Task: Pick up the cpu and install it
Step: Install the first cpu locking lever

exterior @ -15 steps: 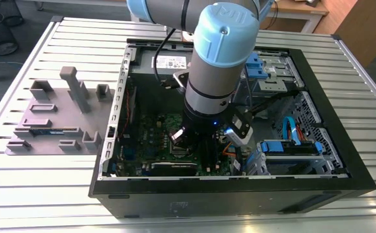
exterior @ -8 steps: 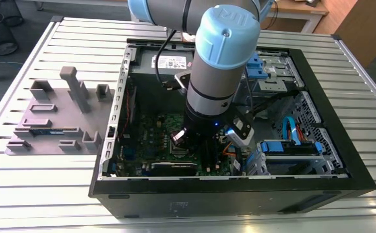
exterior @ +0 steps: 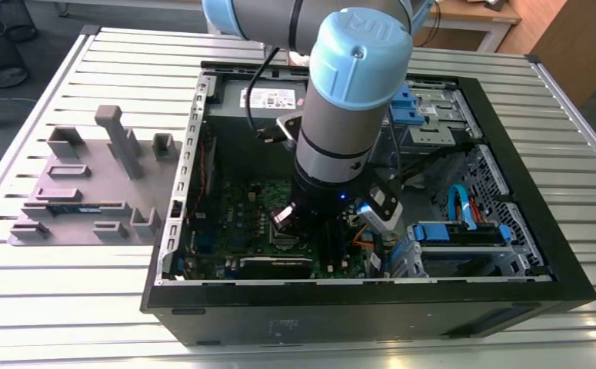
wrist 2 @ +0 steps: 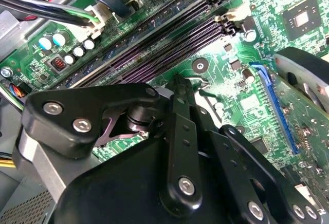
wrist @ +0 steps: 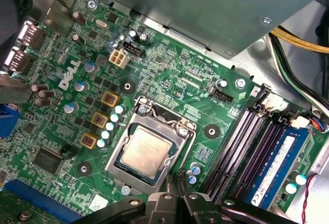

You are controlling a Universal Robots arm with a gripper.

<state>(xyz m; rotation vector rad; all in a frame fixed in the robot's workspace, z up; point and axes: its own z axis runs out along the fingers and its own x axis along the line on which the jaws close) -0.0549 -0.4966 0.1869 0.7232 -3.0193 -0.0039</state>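
The arm reaches down inside the open computer case (exterior: 174,231), which lies on the slatted desk (exterior: 72,307). The cpu (wrist: 147,153) sits flat in the metal-framed socket (wrist: 114,165) of the green board (wrist: 169,70), its silvery top showing through the frame. The hand (wrist: 180,199) hovers just beside the socket's edge, fingers together with nothing between them. To do this step well, I'd judge the chip must lie level and square in the frame, no corner riding up. In the case: the board, memory slots (wrist: 241,152) with one blue stick (wrist: 275,167), cable bundles, blue drive bays (exterior: 462,231). The grey parts holder (exterior: 82,192) stands beside the case.
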